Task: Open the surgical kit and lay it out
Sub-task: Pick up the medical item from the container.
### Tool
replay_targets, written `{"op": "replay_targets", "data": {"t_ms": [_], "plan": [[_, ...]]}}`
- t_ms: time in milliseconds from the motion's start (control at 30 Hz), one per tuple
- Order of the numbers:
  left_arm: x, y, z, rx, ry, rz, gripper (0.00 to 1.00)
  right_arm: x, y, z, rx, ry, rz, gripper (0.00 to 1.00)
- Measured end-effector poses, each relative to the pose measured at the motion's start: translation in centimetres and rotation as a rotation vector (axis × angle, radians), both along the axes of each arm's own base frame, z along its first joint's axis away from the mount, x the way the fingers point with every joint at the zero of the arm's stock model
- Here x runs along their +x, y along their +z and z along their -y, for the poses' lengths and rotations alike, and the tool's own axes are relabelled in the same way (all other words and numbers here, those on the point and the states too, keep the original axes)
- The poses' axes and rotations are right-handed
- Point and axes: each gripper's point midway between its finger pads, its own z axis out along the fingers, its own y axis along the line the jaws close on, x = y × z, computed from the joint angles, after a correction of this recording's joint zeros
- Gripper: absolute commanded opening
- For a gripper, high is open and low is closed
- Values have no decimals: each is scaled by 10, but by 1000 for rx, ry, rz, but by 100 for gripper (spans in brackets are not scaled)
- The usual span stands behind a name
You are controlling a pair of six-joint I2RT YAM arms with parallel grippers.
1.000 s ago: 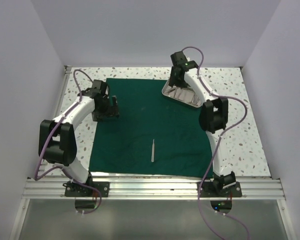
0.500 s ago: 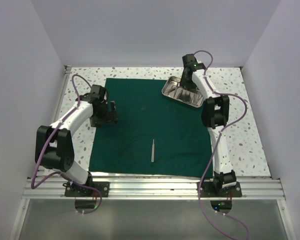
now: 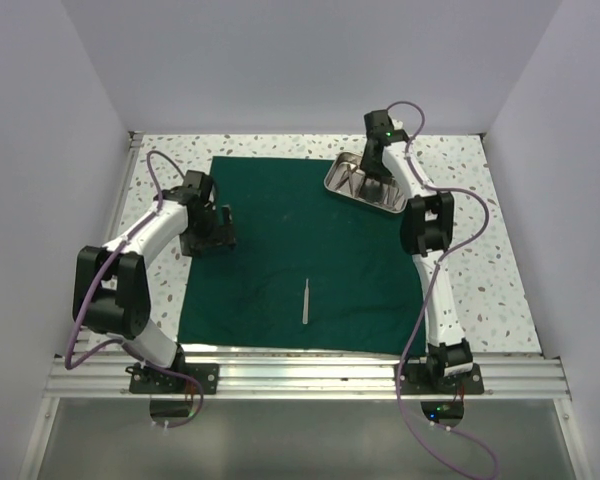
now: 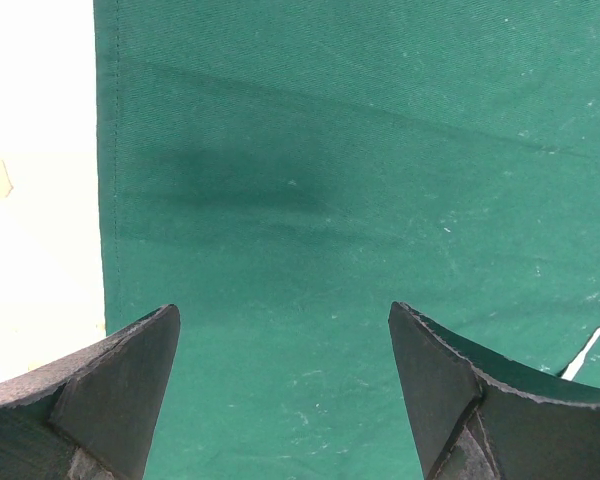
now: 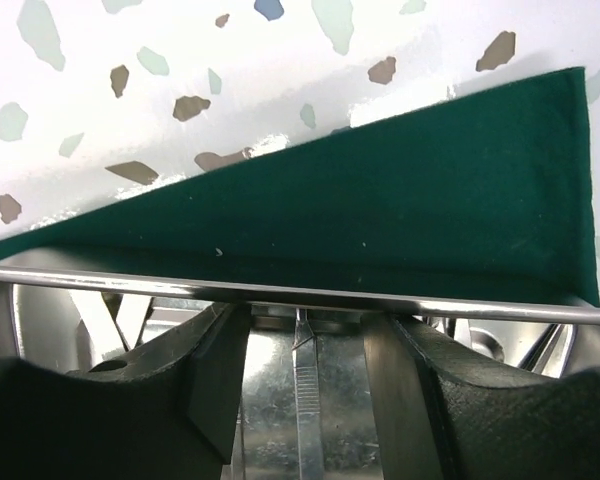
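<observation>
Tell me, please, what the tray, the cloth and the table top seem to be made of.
Tray: probably polished steel; it is silver and mirror-bright.
Cloth: woven fabric, matte dark green, with a stitched hem.
Table top: hard, white with coloured flecks, terrazzo-like; stone or laminate, I cannot tell.

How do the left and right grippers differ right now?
The left gripper hangs over bare green cloth, jaws wide; the right gripper sits down in the steel tray, jaws narrower, straddling a slim instrument. Neither visibly grips anything.
</observation>
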Motion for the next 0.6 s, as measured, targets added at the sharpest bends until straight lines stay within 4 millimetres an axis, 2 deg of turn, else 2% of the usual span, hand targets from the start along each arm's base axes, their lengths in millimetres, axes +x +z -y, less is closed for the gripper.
{"op": "replay_targets", "data": {"t_ms": [100, 133, 400, 467, 600], "plan": [[0, -2, 0, 2, 0, -8, 89, 4, 0, -1, -4, -1, 14, 47], [0, -3, 0, 4, 1, -12, 89, 6, 0, -1, -5, -2, 18, 39], [10, -12, -3, 34, 7, -37, 90, 8, -1, 3, -10, -18, 22, 13], [14, -12, -3, 34, 7, -35, 90, 7, -1, 4, -8, -17, 16, 2], [16, -13, -2, 34, 7, -37, 90, 6, -2, 6, 8, -16, 5, 0]]}}
